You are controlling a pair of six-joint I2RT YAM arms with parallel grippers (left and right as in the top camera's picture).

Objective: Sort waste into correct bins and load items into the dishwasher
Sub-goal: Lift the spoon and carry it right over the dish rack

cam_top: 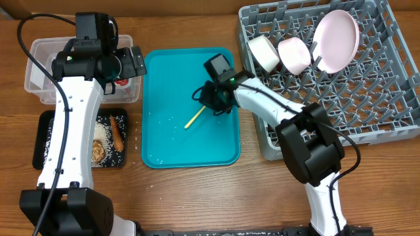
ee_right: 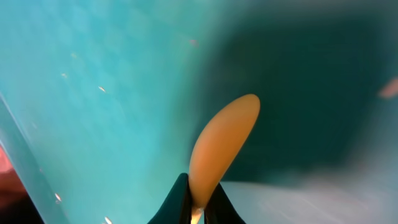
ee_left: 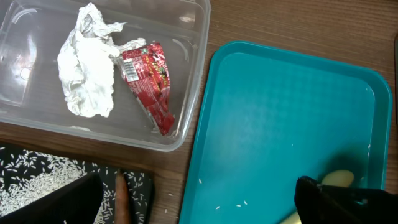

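My right gripper (cam_top: pixel 209 99) is shut on the yellow spoon (cam_top: pixel 193 118) over the teal tray (cam_top: pixel 164 78). In the right wrist view its fingertips (ee_right: pixel 199 208) pinch the spoon (ee_right: pixel 224 140) just below its bowl. My left gripper (cam_top: pixel 131 62) is open and empty at the right end of the clear tub (cam_top: pixel 39 52). In the left wrist view its fingers (ee_left: pixel 199 208) stand wide apart. The tub (ee_left: pixel 186 93) holds the white paper (ee_left: pixel 87 62) and the red wrapper (ee_left: pixel 149 78). The black tray (cam_top: pixel 44 141) holds rice, the orange-brown stick (cam_top: pixel 117 131) and the brown lump (cam_top: pixel 98 151).
The grey dish rack (cam_top: pixel 367 98) stands at the right with a white cup (cam_top: pixel 264 52), a pale bowl (cam_top: pixel 294 54) and the pink plate (cam_top: pixel 336 40) on edge along its back. A few rice grains lie on the teal tray (ee_left: pixel 280 124).
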